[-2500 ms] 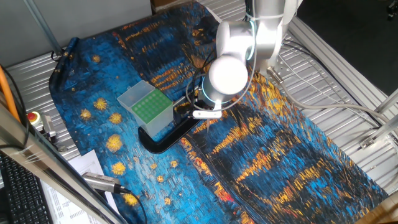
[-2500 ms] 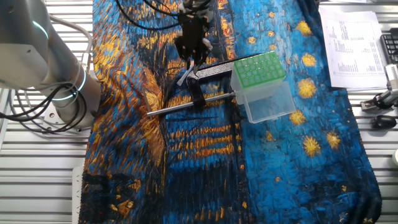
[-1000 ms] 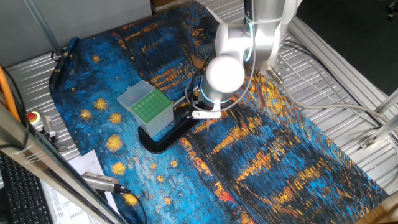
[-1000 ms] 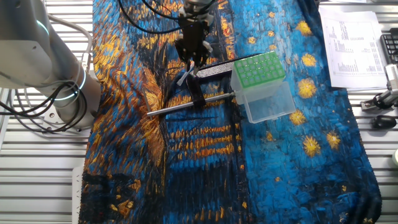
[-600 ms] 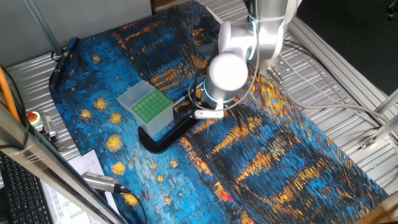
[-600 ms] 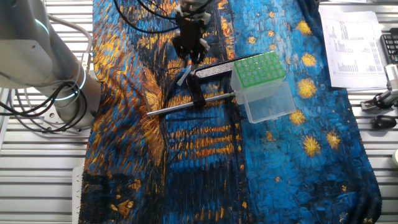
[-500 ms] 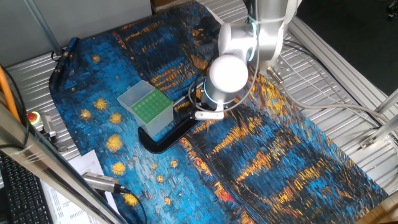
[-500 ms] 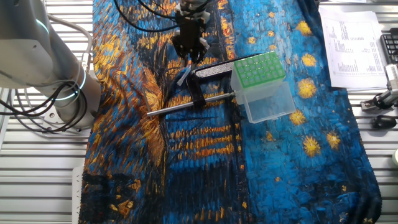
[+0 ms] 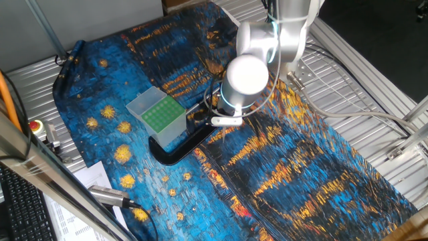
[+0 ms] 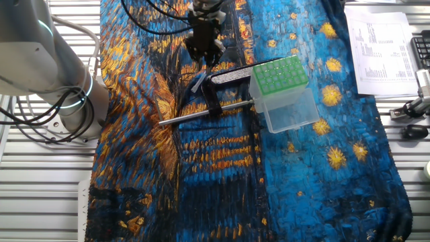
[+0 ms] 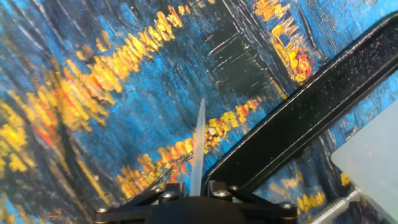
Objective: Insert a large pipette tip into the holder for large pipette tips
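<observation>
My gripper is shut on the large pipette tip, a slender translucent piece that points down at the painted cloth. In the other fixed view the gripper hangs just above the black C-shaped clamp, left of the holder for large pipette tips. The holder is a translucent box with a green hole grid; it also shows in one fixed view and as a corner in the hand view. In one fixed view the arm's round wrist hides the fingers.
The clamp lies against the holder's side, and its long metal rod stretches left. It fills the right of the hand view. Papers and a red button sit off the cloth. Cables trail behind the arm.
The gripper has shifted a little sideways, the pipette tip still in it. The holder and clamp have not moved.
</observation>
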Motion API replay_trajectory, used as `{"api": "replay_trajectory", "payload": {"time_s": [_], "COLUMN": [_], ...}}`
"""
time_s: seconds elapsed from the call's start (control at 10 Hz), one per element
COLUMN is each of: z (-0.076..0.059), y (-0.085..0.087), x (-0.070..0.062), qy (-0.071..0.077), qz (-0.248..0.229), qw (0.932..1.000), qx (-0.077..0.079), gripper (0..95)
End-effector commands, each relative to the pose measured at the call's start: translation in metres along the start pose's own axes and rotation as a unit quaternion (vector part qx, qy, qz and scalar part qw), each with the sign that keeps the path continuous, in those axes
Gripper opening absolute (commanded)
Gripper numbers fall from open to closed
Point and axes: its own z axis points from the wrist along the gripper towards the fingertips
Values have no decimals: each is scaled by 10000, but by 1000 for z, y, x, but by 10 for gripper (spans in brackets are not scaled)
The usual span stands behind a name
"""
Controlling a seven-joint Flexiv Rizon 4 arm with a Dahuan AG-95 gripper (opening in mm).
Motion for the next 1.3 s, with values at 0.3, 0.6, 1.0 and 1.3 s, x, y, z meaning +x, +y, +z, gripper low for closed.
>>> {"api": "replay_trajectory", "payload": {"time_s": [0.3,0.6,1.0,1.3], "z": [1,6,8,11], "y": [-3,-5,-2,-1], "x": [-14,-18,-22,-23], "qy": [32,22,27,13], "qz": [74,74,94,85], "qw": [10000,10000,10000,10000], "qx": [12,12,19,32], "gripper": [190,190,190,190]}}
